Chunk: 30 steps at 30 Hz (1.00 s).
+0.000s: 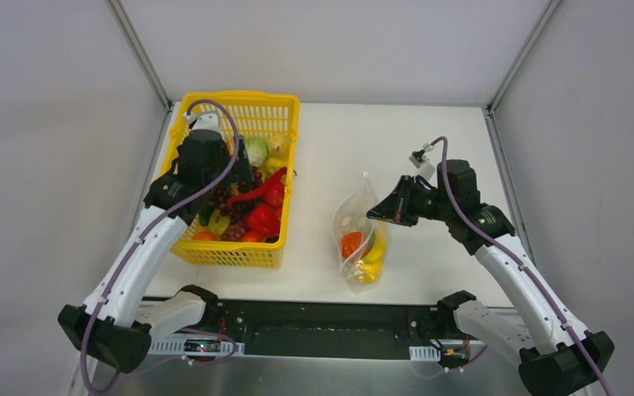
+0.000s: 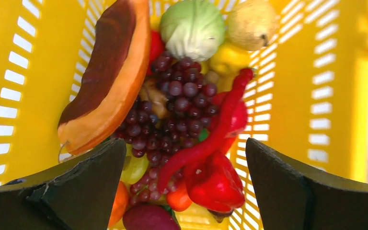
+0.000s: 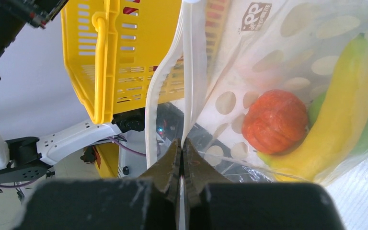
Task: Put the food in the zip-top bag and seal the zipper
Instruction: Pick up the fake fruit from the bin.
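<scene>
The zip-top bag (image 1: 355,223) sits right of the worktop's (image 1: 322,148) middle, toward the near edge, with an orange piece (image 3: 274,120) and a banana (image 3: 345,110) inside. The right end effector (image 3: 182,143) is pinched tight on its zipper (image 3: 190,57). More food (image 2: 187,105) fills the yellow basket (image 1: 239,101) along the left edge. The left end effector (image 2: 186,146) hovers over it, spread wide and empty.

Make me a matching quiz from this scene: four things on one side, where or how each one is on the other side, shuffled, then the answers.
1. banana
2. purple grapes
3. left gripper
4. right gripper

A. open, over the yellow basket
B. inside the zip-top bag
C. shut on the zip-top bag's edge
D. lying in the yellow basket

Pairs: 1-B, 2-D, 3-A, 4-C
</scene>
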{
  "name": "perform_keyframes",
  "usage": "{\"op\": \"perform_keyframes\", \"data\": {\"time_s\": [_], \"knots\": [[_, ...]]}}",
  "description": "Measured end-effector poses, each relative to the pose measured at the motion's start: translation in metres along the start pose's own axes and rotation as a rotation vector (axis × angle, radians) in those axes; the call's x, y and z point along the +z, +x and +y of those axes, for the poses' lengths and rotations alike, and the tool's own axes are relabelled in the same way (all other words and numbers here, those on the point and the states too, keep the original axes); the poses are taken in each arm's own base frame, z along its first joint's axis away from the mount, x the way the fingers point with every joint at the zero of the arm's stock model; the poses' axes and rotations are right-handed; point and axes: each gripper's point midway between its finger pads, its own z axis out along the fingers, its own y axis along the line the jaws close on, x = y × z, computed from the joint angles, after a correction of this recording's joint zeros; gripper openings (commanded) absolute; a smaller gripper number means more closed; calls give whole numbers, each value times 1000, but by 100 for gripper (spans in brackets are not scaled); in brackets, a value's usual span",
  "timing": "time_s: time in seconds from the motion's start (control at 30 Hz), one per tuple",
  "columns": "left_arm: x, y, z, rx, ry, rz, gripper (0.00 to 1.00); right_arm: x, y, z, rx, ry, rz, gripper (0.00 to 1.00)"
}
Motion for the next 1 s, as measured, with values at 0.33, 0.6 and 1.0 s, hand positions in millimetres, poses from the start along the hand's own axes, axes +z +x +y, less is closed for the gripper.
{"op": "perform_keyframes", "data": {"time_s": [0.33,0.6,1.0], "knots": [[67,27,23,-75,-99,213,95,1,-5,0,-5,-7,-33,1],[109,40,12,-62,-92,323,87,7,-8,-4,-19,-5,-41,1],[143,106,14,-78,-141,511,77,13,-6,-9,2,7,-14,1]]}}
